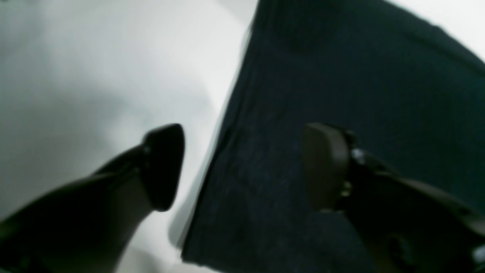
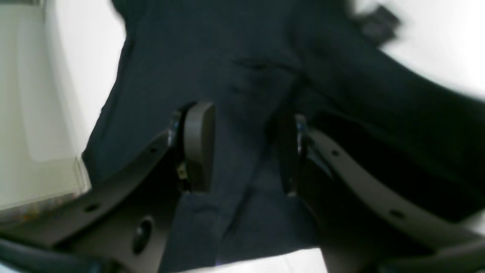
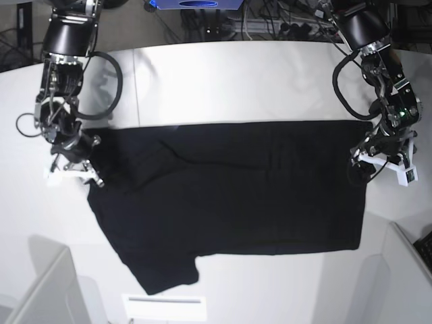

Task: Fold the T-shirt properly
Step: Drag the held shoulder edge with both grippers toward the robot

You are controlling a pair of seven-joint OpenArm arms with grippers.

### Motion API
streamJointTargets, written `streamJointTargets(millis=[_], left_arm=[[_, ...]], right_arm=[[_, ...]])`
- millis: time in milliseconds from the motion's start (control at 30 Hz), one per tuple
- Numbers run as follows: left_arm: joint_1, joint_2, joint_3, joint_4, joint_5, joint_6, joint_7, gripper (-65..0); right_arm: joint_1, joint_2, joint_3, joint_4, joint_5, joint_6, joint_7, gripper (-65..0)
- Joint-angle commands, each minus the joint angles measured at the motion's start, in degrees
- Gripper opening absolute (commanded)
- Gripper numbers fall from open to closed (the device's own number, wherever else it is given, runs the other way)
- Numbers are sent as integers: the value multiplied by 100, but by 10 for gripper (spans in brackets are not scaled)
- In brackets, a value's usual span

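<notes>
The black T-shirt (image 3: 236, 196) lies spread flat across the white table, plain side up, with one sleeve pointing to the near edge. My left gripper (image 1: 244, 167) hangs open over the shirt's side edge (image 1: 341, 94): one finger stands above bare table, the other above cloth, and nothing is between them. In the base view this left gripper (image 3: 356, 167) sits at the shirt's right edge. My right gripper (image 2: 244, 151) has its jaws apart, and a raised ridge of the shirt (image 2: 242, 113) runs through the gap. In the base view the right gripper (image 3: 88, 172) is at the shirt's left end.
The white table (image 3: 236, 81) carries the shirt. Grey panels stand at the near left (image 3: 40, 290) and near right (image 3: 398, 277) corners. A white label (image 3: 165, 307) lies by the front edge. Cables and equipment crowd the far side.
</notes>
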Motion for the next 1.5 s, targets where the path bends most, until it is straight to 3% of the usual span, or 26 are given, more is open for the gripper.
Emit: streamJointTargets(millis=[0,100,167,300,400,600,1000,1300,1467], left_arm=[[-45,-86,-41,137,-55,-12,-117,-123],[96,-42,-411,295,-55,-30,-117,-112],[298,134,-885,392,-160,-65,-117,-114],[746,301,-1606,409,-767,-540,-117,-115],[1080,310,-1826,269,-1180,-680,-126,-115],[1291,310,-1817,-215,-1453,-689,-144,-115],[1036,319,-1808,-980,-1453,-698,-152,-117],[755,319,-1800,-1340,-1444,-698,-144,-117],[746,301,-1360,-1375,-1444,-698,-144,-117]], right_arm=[[8,64,22,284,84,-38,214,-407],[-379,64,22,741,93,-284,505,-395],[-704,64,22,1075,102,-293,654,-341],[-1223,47,31,1436,119,-293,865,-260],[-1662,12,31,1568,128,-293,1146,-252],[-2234,-402,13,1550,102,-293,1981,-246],[-1697,-393,22,135,102,-293,2034,-246],[-1346,-375,-22,-314,93,-293,2017,-246],[-1267,-375,-40,-402,84,-293,2008,-246]])
